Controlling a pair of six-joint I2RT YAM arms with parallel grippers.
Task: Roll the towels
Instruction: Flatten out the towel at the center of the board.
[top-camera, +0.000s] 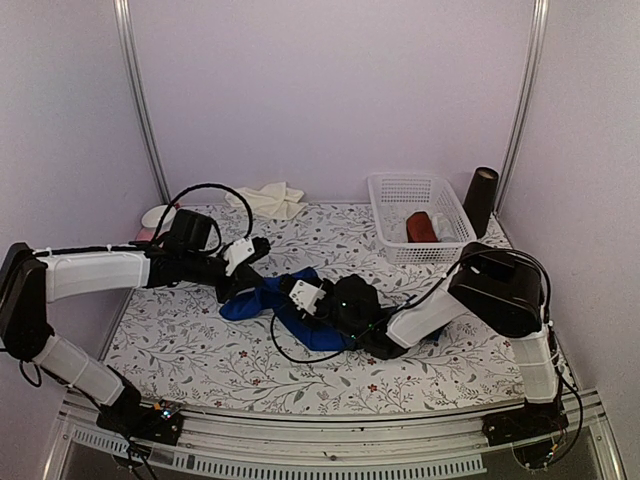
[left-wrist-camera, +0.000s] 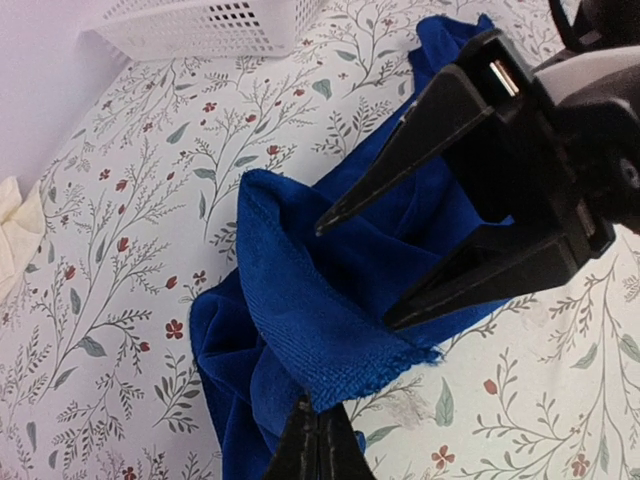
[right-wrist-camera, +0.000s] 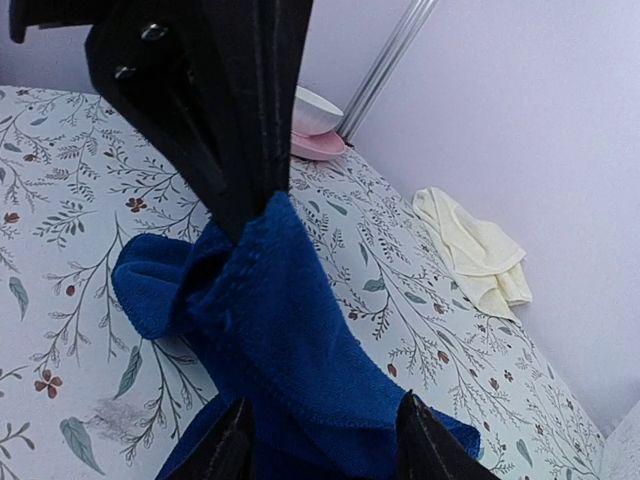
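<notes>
Left hand (left-wrist-camera: 318, 425) is pinching shut on the blue towel (left-wrist-camera: 290, 300); I'm seeing right hand (left-wrist-camera: 355, 275) gaping half-open, towel between its fingers.

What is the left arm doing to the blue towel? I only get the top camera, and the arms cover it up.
Observer: The left jaws are shut on an edge of the blue towel, pinching it up into a peak.
Operator: Is the right arm holding it too?
Observer: No grip that I can see. The right jaws stand open, one on each side of a fold of that towel.
Operator: Is the table clean there?
Observer: Almost. The left wrist camera shows a faint grey smudge on the flowery tablecloth, right beside the towel's corner.
</notes>
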